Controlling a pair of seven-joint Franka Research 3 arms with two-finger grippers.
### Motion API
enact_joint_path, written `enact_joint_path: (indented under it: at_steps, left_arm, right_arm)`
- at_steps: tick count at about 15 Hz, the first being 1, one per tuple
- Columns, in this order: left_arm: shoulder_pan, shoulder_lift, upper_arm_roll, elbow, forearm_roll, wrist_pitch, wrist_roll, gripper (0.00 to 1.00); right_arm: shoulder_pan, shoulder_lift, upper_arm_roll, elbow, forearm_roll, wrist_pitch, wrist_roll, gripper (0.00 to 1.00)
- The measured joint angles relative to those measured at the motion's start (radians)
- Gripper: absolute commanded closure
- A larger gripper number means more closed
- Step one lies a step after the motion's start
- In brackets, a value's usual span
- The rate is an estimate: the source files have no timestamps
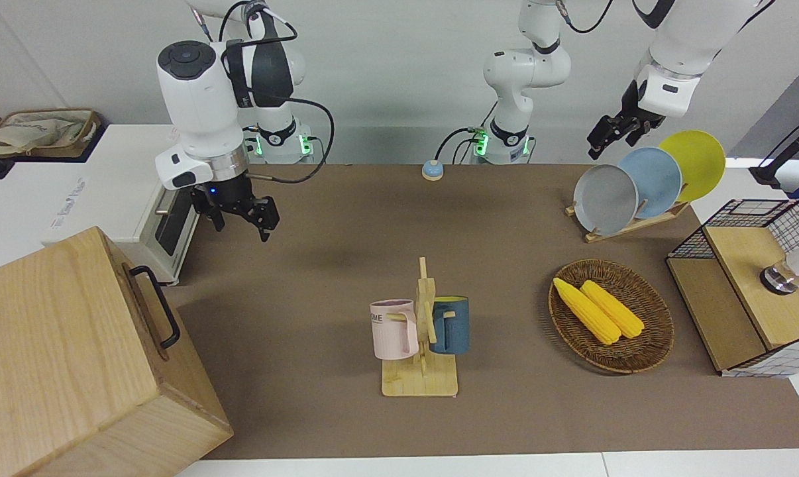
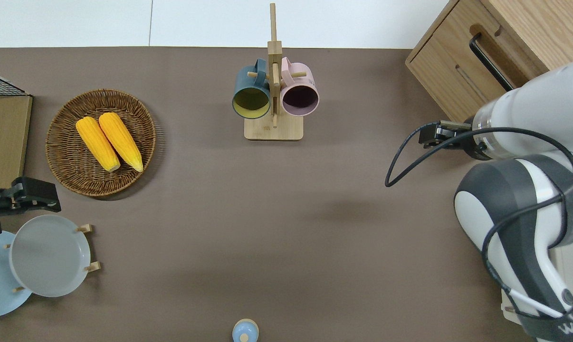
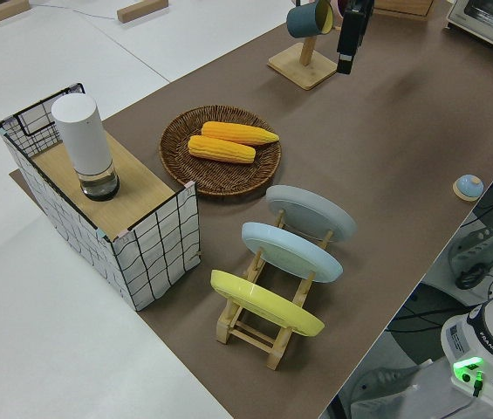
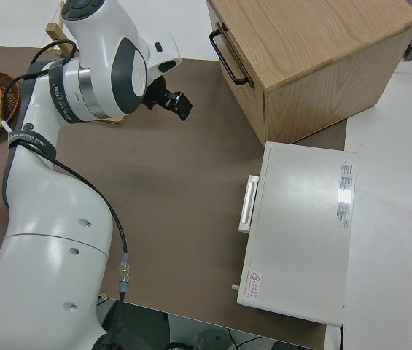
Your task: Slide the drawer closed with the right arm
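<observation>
The drawer [image 1: 138,298] sits flush in the front of the pale wooden cabinet [image 1: 55,344] at the right arm's end of the table. Its black bar handle [image 1: 163,311] shows in the overhead view [image 2: 491,61] and the right side view [image 4: 227,57] too. My right gripper [image 1: 240,225] is open and empty. It hangs in the air apart from the drawer, over bare table beside the cabinet's front corner [image 2: 429,135]. It also shows in the right side view [image 4: 176,102]. My left arm is parked, its gripper [image 1: 608,136] up in the air.
A white toaster oven [image 1: 167,232] stands beside the cabinet, nearer to the robots. A mug rack [image 1: 421,331] with two mugs is mid-table. A wicker basket [image 1: 658,331] with corn, a plate rack [image 1: 638,185] and a wire-and-wood box [image 1: 744,285] stand toward the left arm's end.
</observation>
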Motion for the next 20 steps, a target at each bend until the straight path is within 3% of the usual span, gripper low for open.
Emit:
enact_joint_path:
  at_steps: [1, 3, 6, 7, 9, 20]
  left_arm:
    - [0.000, 0.000, 0.000, 0.000, 0.000, 0.000, 0.000, 0.01]
    - [0.000, 0.000, 0.000, 0.000, 0.000, 0.000, 0.000, 0.01]
    - [0.000, 0.000, 0.000, 0.000, 0.000, 0.000, 0.000, 0.01]
    - [0.000, 0.000, 0.000, 0.000, 0.000, 0.000, 0.000, 0.01]
    - [0.000, 0.000, 0.000, 0.000, 0.000, 0.000, 0.000, 0.01]
    - [0.000, 0.000, 0.000, 0.000, 0.000, 0.000, 0.000, 0.01]
  right_arm:
    - [0.040, -0.036, -0.041, -0.018, 0.019, -0.020, -0.031, 0.019]
    - [0.164, -0.118, -0.186, -0.065, 0.059, -0.036, -0.055, 0.019]
    - [0.259, -0.201, -0.324, -0.098, 0.084, -0.100, -0.166, 0.019]
    - [0.277, -0.214, -0.352, -0.100, 0.098, -0.110, -0.185, 0.019]
    - [0.286, -0.221, -0.365, -0.102, 0.103, -0.112, -0.191, 0.019]
    - [0.304, -0.231, -0.365, -0.062, 0.103, -0.130, -0.191, 0.019]
